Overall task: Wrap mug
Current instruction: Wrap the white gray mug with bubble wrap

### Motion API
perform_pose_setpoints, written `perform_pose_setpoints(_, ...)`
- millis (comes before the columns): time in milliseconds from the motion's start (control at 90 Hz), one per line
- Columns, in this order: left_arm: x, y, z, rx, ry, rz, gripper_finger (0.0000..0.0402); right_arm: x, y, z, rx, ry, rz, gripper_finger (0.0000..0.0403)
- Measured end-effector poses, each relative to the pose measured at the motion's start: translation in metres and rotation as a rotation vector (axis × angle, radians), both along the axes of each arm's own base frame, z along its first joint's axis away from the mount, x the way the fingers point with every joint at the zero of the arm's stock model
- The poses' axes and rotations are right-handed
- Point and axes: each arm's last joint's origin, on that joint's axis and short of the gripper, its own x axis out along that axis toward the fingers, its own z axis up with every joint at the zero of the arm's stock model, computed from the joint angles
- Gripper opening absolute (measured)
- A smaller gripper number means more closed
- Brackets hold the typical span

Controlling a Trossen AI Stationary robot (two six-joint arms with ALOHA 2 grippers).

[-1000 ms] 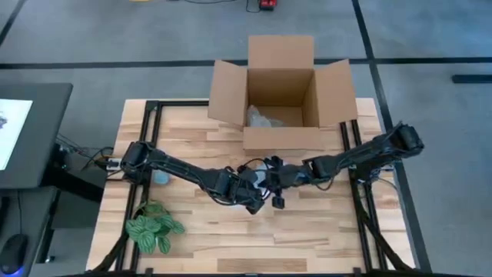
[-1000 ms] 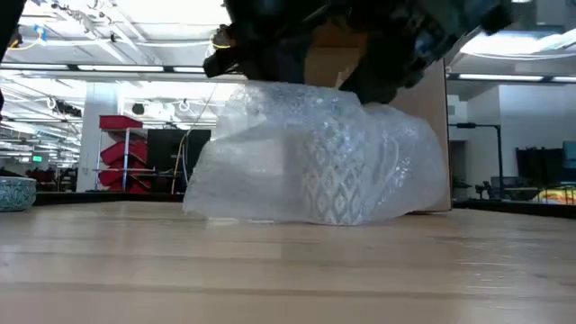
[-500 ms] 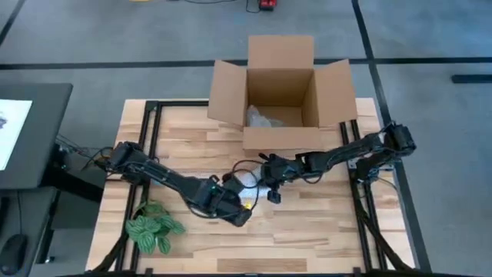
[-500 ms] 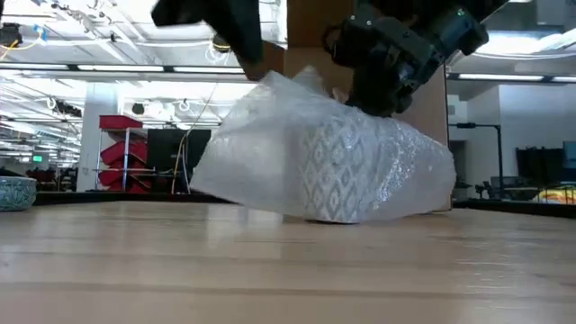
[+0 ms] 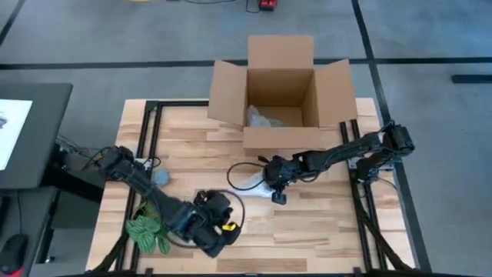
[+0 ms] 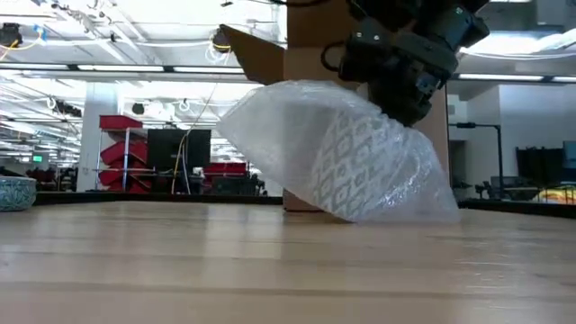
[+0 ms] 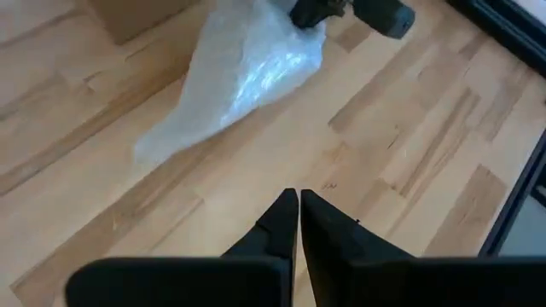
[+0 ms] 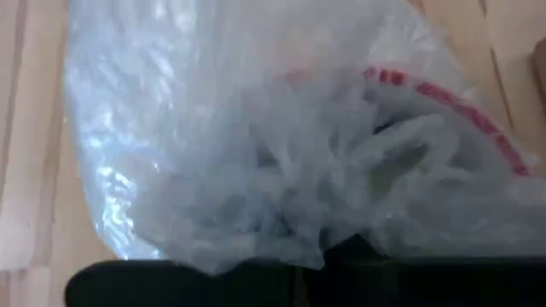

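The right pincer [image 5: 274,187] grips the bubble wrap [image 6: 297,135] around the patterned mug [image 6: 364,166], tilting the bundle on the counter [image 5: 323,223] in front of the cardboard box [image 5: 281,96]. The left pincer [image 7: 298,203], closed and empty, hovers near the counter's front edge beside the plant [image 5: 147,231].

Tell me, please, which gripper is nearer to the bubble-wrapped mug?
Right. The right gripper is on the bubble-wrapped mug; the left gripper is apart, near the table's front.

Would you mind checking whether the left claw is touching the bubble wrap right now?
Apart. In the left wrist view, bare wood separates the left claw from the bubble wrap; the high view shows that claw well away from it.
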Motion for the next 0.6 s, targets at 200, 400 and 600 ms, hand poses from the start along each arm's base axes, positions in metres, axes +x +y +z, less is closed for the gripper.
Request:
perform_pose_setpoints(200, -0.010, 0.004, -0.051, 0.020, 0.078, 0.119, 0.0000, 0.003, 0.006, -0.010, -0.042, 0.008, 0.042, 0.0000)
perform_pose_setpoints(400, -0.009, 0.014, -0.120, 0.044, 0.116, 0.171, 0.0000, 0.007, 0.015, -0.013, -0.082, -0.027, 0.089, 0.0000)
perform_pose_setpoints(600, 0.007, 0.035, -0.156, 0.208, 0.104, 0.163, 0.0000, 0.008, 0.027, -0.012, -0.108, -0.076, 0.172, 0.0000)
